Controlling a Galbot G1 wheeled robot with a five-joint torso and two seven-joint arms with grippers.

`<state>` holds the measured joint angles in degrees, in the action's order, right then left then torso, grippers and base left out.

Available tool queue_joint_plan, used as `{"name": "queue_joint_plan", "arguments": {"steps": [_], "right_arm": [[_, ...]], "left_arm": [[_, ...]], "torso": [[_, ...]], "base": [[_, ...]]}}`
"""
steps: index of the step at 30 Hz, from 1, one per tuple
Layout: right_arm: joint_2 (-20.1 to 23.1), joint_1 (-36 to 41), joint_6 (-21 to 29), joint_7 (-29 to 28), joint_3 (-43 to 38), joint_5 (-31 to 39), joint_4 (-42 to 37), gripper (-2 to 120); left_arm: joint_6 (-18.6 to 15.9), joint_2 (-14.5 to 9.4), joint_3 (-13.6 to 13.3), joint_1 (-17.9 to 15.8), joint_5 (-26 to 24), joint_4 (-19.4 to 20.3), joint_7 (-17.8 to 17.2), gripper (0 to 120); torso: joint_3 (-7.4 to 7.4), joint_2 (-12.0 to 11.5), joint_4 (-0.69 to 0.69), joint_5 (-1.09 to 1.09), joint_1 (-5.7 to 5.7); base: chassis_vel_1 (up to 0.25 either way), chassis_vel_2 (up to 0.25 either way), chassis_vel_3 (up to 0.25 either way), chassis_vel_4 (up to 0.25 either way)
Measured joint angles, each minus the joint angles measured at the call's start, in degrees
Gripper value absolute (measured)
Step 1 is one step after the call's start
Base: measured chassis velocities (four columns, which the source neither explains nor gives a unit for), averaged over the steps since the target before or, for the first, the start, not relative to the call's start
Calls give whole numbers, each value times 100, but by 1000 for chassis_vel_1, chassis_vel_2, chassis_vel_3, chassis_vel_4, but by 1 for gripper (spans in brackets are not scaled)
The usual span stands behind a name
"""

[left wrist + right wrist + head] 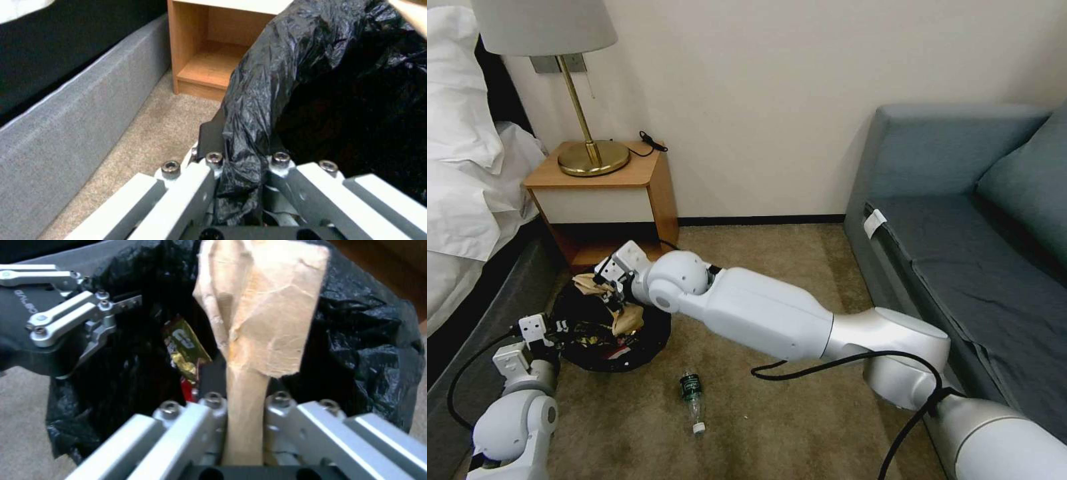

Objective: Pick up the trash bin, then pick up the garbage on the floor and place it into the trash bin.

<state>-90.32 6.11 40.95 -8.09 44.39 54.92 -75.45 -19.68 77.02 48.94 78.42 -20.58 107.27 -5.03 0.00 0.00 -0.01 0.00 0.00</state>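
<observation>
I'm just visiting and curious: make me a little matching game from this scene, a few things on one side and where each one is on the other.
Things:
1. tan paper
2. bottle
3. gold wrapper
4. lamp

Places:
A. lying on the carpet
B. inside the bin
C. clamped in the right tool, above the bin
D. standing on the nightstand

The left tool grips the bin's bagged rim.

Pairs: 1-C, 2-A, 3-B, 4-D
</observation>
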Motion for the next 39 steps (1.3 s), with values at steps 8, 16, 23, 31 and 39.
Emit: {"name": "queue_joint_plan", "arguments": {"steps": [8,16,23,31,39], "right_arm": [[14,72,-9,-138,47,9,-39,40],[30,117,1,-137,60,-36,-57,68],[7,110,8,-138,60,-39,-79,96],[-8,-30,33,-118,152,-30,-135,100],[304,-362,73,-44,459,54,-159,100]], "left_arm": [[8,72,-29,67,30,24,0,4],[21,107,-15,75,49,21,0,4],[31,163,-36,55,70,-4,0,4],[40,161,-12,70,74,-5,-2,4],[42,162,-14,55,60,2,-1,4]], "torso": [[0,0,0,0,0],[0,0,0,0,0],[0,0,0,0,0],[0,0,2,0,0],[0,0,-1,0,0]], "base": [[0,0,0,0],[0,0,0,0],[0,0,0,0],[0,0,0,0],[0,0,0,0]]}}
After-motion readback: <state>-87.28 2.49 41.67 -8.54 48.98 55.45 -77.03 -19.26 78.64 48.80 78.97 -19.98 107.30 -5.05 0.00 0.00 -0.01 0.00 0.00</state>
